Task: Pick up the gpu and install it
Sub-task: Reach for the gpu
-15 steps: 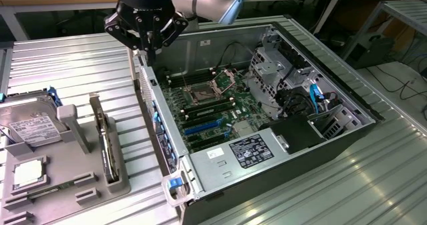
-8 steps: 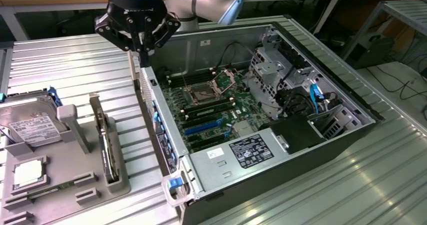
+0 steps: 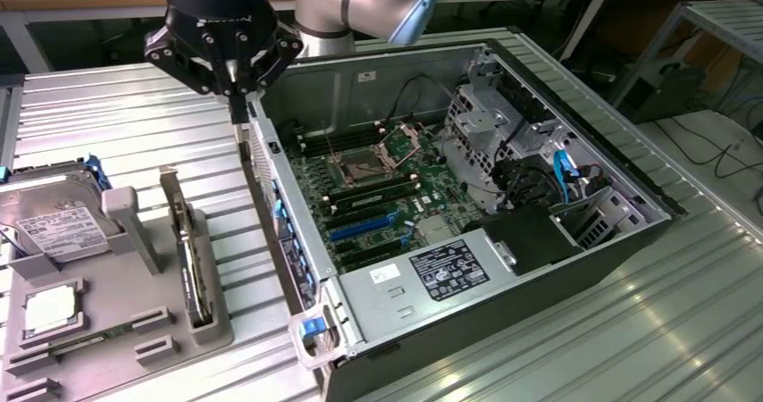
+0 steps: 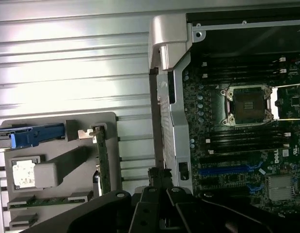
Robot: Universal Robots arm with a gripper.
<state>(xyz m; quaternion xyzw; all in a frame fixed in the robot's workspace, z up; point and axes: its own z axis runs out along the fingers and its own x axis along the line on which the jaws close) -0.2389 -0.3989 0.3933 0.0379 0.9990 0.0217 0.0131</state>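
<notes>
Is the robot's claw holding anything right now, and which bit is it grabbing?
Nothing. The gripper hangs empty by the edge of the computer case; the gpu stands untouched in the gray tray.

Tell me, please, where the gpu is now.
The gpu stands on its edge in the grey holder on the exterior view's left, between the hard drive and the open computer case.

The case wall (image 3: 264,152) stands just under the hand (image 3: 242,107); above the motherboard (image 3: 370,196) lies open room.
</notes>
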